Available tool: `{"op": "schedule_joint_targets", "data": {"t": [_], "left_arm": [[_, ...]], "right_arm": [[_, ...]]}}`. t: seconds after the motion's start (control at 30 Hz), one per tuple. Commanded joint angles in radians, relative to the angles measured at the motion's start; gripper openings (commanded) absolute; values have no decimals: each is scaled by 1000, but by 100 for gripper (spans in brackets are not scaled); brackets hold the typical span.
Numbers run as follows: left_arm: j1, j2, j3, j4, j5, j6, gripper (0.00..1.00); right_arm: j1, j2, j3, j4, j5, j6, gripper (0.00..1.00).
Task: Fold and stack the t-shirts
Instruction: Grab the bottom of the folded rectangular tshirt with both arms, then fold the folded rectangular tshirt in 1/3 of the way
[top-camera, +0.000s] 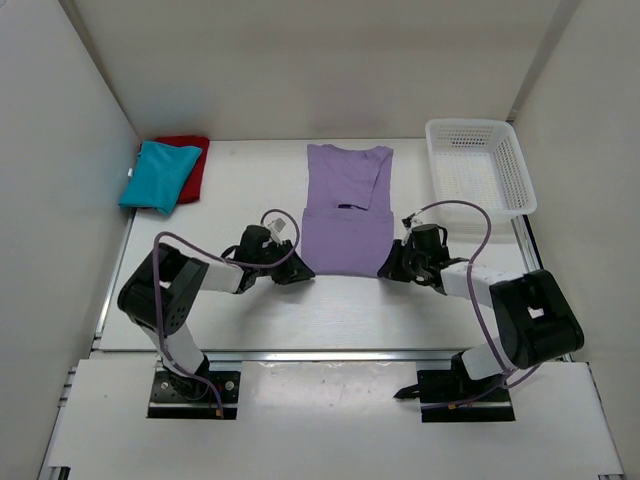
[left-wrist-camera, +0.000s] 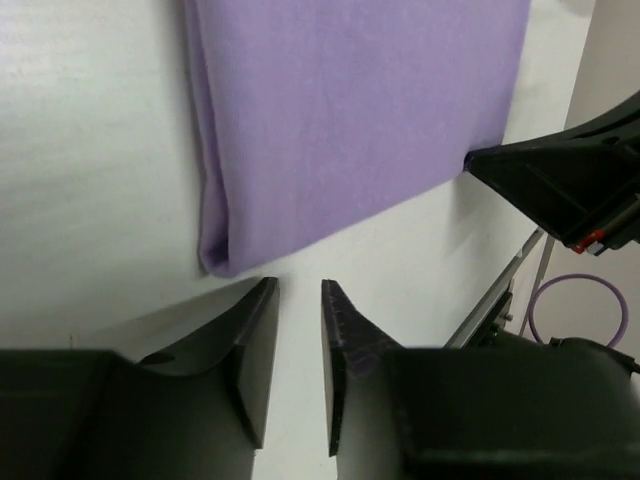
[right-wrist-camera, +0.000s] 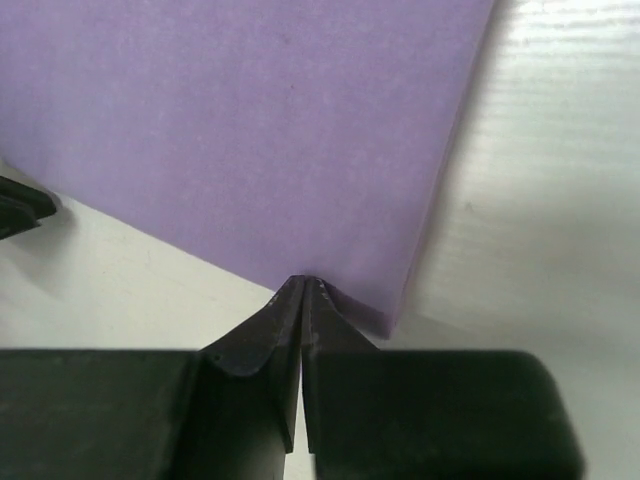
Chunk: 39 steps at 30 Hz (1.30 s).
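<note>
The lavender t-shirt lies flat mid-table, its sides folded in and its near hem toward the arms. My right gripper is at the near right corner of the lavender t-shirt; in the right wrist view this gripper is shut, with the hem pinched at its tips. My left gripper sits just off the near left corner of the lavender shirt. In its own wrist view that gripper is slightly open, with only bare table between its fingers. A folded teal-blue t-shirt lies on a folded red one at the far left.
A white mesh basket stands at the far right corner. White walls close in the table on the left, back and right. The table's near edge has a metal rail in front of the arm bases.
</note>
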Motion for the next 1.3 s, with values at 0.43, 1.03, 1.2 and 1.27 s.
{"op": "schedule_joint_targets", "data": {"t": [0.43,1.03,1.2,1.27], "left_arm": [[22,-129,-10,-201,-155,112,53],[13,-109,5,-170,-187,83,0],[7,-230,-59,-221,-195,111,0],[0,-299,-93,-245,-186,112,0]], "right_arm": [[-158,-175,-149,63,-92,21,43],[-134,-86,-147,148,-123,69,0],[-80,-225,-232,109,-94,84,0],[-54,-291,-270,48,-60,97,0]]}}
